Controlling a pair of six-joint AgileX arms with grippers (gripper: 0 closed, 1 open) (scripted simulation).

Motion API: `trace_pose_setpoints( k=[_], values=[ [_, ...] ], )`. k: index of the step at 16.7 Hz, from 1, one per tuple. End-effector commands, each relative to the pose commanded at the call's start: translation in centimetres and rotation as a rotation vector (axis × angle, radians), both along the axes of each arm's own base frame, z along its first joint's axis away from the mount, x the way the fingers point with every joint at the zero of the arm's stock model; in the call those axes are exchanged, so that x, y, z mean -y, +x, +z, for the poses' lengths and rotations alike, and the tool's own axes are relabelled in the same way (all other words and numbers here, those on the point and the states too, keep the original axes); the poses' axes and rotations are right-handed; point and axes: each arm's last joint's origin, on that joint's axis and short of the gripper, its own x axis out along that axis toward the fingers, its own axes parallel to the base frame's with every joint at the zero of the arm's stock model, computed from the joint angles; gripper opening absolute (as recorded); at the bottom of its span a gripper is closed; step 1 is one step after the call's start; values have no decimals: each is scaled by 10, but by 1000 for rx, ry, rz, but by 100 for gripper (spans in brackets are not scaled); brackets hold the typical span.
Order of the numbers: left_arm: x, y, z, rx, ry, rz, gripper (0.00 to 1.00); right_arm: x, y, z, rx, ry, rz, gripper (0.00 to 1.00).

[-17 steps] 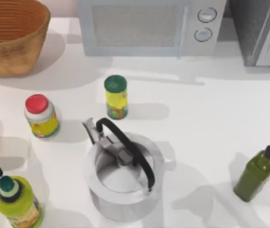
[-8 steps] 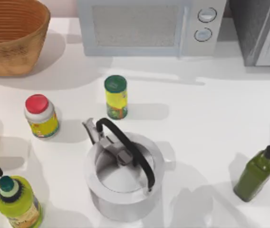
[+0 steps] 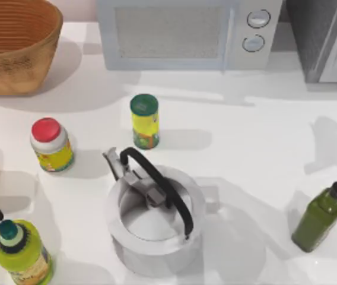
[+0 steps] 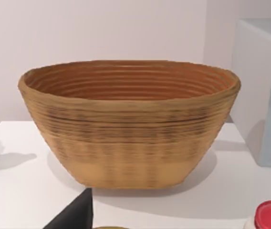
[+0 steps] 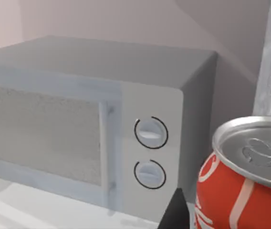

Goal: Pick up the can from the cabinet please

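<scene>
1. The white table carries everything.
2. The cabinet, dark grey and speckled with a lighter framed door, stands at the table's far right corner. In the right wrist view its pale frame edge rises behind the can.
3. The white microwave sits at the back, left of the cabinet, with its two round knobs on the side nearest the cabinet.
4. A woven basket stands at the far left corner, well apart from the microwave.
5. A steel kettle with a black handle stands near the middle of the front.
6. A dark green bottle stands at the front right, and a yellow-green bottle at the front left.
7. A red-lidded jar stands left of the kettle. A yellow tin with a dark green lid stands just behind the kettle.
8. The can looms close in the right wrist view, upright, with a red and white side and a silvery top with a pull tab. It sits to the knob side of the microwave, with the cabinet's edge behind it.
9. A dark part of the right gripper shows just beside the can; I cannot tell whether this claw is apart, together or clamped.
10. The left gripper shows as a dark wedge in front of the basket, its arm at the table's left edge; its claw state cannot be told either.
</scene>
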Motion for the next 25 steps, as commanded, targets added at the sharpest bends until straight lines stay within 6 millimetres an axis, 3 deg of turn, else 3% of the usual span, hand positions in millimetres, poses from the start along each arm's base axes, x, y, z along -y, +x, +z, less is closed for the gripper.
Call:
trace_pose_setpoints(
  k=[3, 7, 11, 15, 25],
  values=[
    [0, 0, 0, 0, 0, 0, 100, 5, 37, -19, 0, -1, 98, 0],
    [0, 0, 0, 0, 0, 0, 100, 12, 74, -61, -4, 1, 219, 0],
    [0, 0, 0, 0, 0, 0, 100, 19, 93, -108, -9, 5, 316, 0],
    [0, 0, 0, 0, 0, 0, 100, 22, 98, -142, -13, 9, 376, 0],
    [0, 0, 0, 0, 0, 0, 100, 15, 104, -152, -15, 10, 391, 0]
  ],
)
